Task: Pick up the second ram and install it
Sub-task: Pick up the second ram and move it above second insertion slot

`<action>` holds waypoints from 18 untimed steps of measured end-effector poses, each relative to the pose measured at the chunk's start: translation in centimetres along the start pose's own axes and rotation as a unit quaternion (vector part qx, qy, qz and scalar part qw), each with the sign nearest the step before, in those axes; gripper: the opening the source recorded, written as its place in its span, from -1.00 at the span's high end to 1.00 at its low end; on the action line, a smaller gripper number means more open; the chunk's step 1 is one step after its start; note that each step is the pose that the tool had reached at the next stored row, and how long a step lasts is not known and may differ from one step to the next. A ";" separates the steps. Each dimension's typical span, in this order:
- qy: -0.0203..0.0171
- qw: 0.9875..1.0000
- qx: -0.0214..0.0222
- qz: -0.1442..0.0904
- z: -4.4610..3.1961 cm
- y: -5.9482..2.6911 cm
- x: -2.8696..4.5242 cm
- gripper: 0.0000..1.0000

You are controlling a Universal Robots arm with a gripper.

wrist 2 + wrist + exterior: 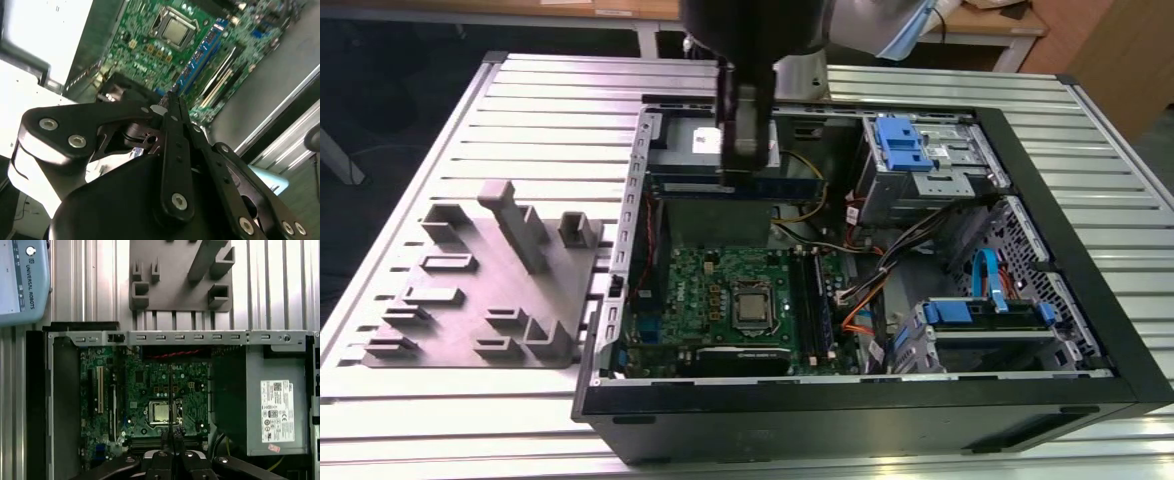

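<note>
Over the far end of the open case (854,405), my pincer (744,168) pinches the second ram (790,183), held level above the motherboard (714,290). Pickup looks done. Seating calls for lining its edge along the memory slots (821,300), at the exterior view's right of the processor (754,305).

Teach pendant: the pale blue teach pendant (22,280) beside the computer case carries one line of dark capitals, a maker's name, set sideways, with a small round mark near it.
Power supply sticker: the white sticker (276,415) on the grey power supply (235,390) bears code squares, symbols and rows of fine print, too small to read.
Pink sticker: the pink sticker (273,448) sits just beside the white one and is unreadable.
Motherboard: the motherboard (145,385) (150,45) has white markings, only "DELL" legible.
Second ram: the second ram (781,186), clamped in the gripper (744,168) in the upper middle of the exterior view, has no print clear enough to read.
</note>
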State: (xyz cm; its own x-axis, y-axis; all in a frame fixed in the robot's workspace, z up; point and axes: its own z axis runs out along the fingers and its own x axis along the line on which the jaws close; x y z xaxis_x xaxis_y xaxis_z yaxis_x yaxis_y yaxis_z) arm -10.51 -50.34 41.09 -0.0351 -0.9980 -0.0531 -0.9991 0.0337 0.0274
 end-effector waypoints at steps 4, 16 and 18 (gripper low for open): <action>0.000 1.000 0.000 0.000 0.00 -1.67 -0.05 0.84; 0.000 1.000 -0.001 0.000 0.64 -4.07 -0.23 0.84; 0.000 1.000 -0.001 0.000 1.00 -4.11 -0.24 0.84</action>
State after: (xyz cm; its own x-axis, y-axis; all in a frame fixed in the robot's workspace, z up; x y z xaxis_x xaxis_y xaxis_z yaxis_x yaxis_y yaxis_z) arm -6.42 -50.19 39.99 -0.0352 -0.9980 -0.0531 -0.9990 0.0336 0.0296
